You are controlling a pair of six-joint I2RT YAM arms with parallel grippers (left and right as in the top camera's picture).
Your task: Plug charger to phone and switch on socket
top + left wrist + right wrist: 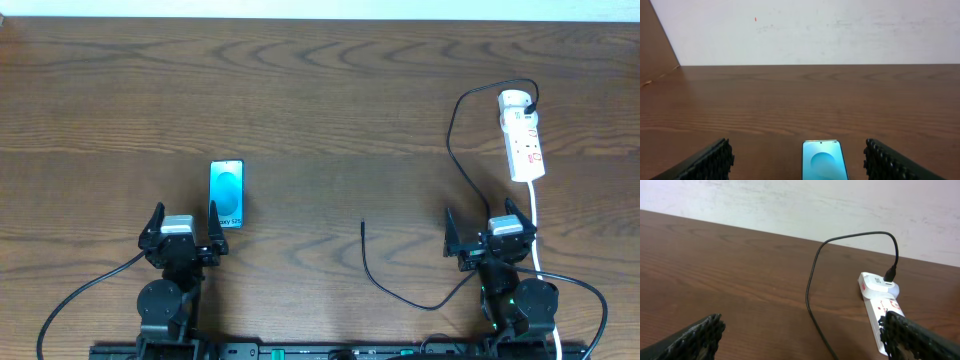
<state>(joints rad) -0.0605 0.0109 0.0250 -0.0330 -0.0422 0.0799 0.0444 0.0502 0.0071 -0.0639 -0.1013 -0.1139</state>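
Note:
The phone [226, 193] lies flat with its cyan screen up, just ahead of my left gripper [185, 211], nearer its right-hand finger. In the left wrist view the phone [824, 160] shows between the wide-apart fingers [710, 162], untouched. The white socket [523, 140] lies at the far right. The charger [452, 125] is a thin black cable plugged into the socket's far end; it loops left, passes by my right gripper [482, 214] and ends in a small tip [363, 226] at mid-table. The right wrist view shows the cable [812, 280] and socket [880, 305] ahead of open, empty jaws.
A thick white cord [535, 215] runs from the socket toward the right arm's base. The dark wooden table [320, 90] ends at a pale wall at the back. Black arm cables trail along the front edge.

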